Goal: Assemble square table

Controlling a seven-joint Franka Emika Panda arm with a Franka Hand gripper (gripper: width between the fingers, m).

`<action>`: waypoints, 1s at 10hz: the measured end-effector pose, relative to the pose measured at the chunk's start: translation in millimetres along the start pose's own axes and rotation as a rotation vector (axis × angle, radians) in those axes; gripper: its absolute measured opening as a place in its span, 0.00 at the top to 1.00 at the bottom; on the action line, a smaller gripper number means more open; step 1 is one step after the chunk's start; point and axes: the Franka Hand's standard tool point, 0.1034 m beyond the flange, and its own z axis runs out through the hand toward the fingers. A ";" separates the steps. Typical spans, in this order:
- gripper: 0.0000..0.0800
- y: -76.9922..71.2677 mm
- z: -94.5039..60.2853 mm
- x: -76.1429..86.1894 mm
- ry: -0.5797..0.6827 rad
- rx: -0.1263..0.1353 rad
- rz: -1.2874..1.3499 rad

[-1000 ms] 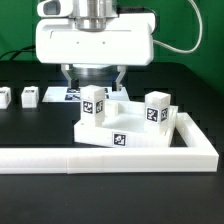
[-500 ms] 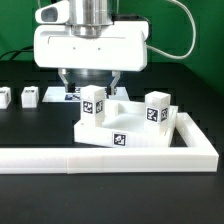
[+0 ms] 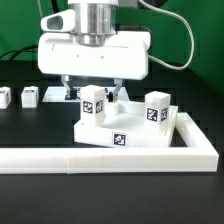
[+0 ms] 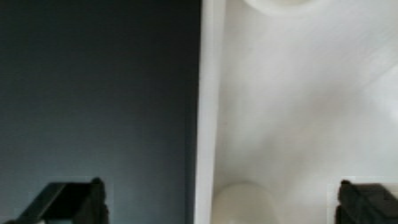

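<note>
The white square table slab (image 3: 125, 130) lies on the black table with a tag on its near side. Two white tagged leg blocks (image 3: 93, 103) (image 3: 158, 110) stand upright on it. Two more leg blocks (image 3: 30, 96) (image 3: 3, 97) lie loose at the exterior view's left. My gripper (image 3: 95, 88) hangs just behind the slab, open and empty. In the wrist view the gripper (image 4: 219, 202) is spread wide over the slab's edge (image 4: 294, 110). A round socket (image 4: 254, 200) shows between its dark fingertips (image 4: 71, 200).
A long white L-shaped rail (image 3: 100, 157) runs along the front and up the right side of the slab. The marker board (image 3: 60, 95) lies behind, under the gripper. Cables hang at the back right.
The gripper has come down a little toward the slab and shifted slightly to the exterior view's left. It stays open. The slab and legs have not moved.
</note>
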 end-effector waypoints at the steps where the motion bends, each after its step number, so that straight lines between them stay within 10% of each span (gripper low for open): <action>1: 0.19 -1.4 5.9 -3.0 0.000 -0.006 -0.002; 10: 0.19 2.7 13.9 -6.9 -0.013 0.009 0.082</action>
